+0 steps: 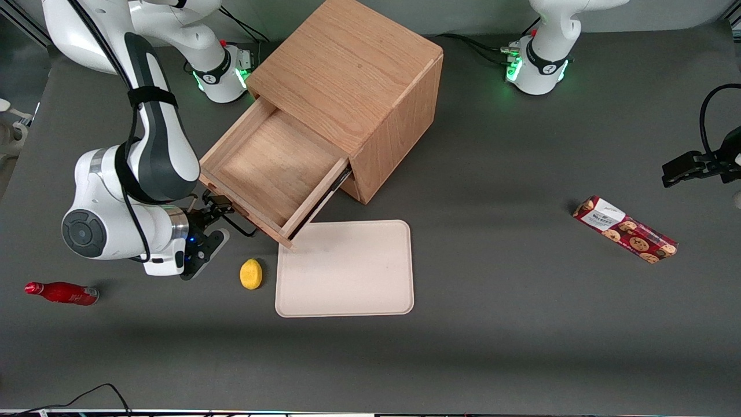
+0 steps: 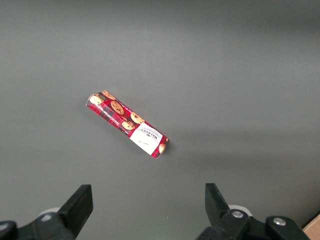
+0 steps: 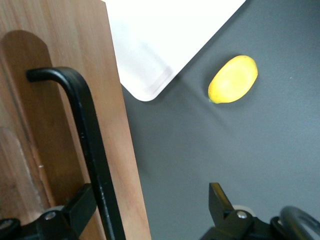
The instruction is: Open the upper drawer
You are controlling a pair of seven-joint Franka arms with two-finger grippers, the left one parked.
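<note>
Straddling the black wire handle (image 3: 85,145) of the upper drawer (image 1: 272,174), the gripper (image 3: 150,210) has its fingers (image 3: 80,205) spread: one finger sits against the handle on the wood-front side, the other hangs over bare bench (image 1: 521,347), with a clear gap between them, so nothing is pinched. Upper drawer is pulled well out of the oak cabinet (image 1: 353,75), tray interior exposed and empty, its front panel just at the fingers. Lemon (image 1: 251,273) lies on the bench near the fingers, nearer the front camera than the drawer front. Beige tray (image 1: 345,269) sits beside the lemon, one corner right under the drawer's front corner. Red bottle (image 1: 61,293) lies on its side toward the working arm's end of the bench; cookie box (image 1: 625,229) lies well apart, toward the parked arm's end.
</note>
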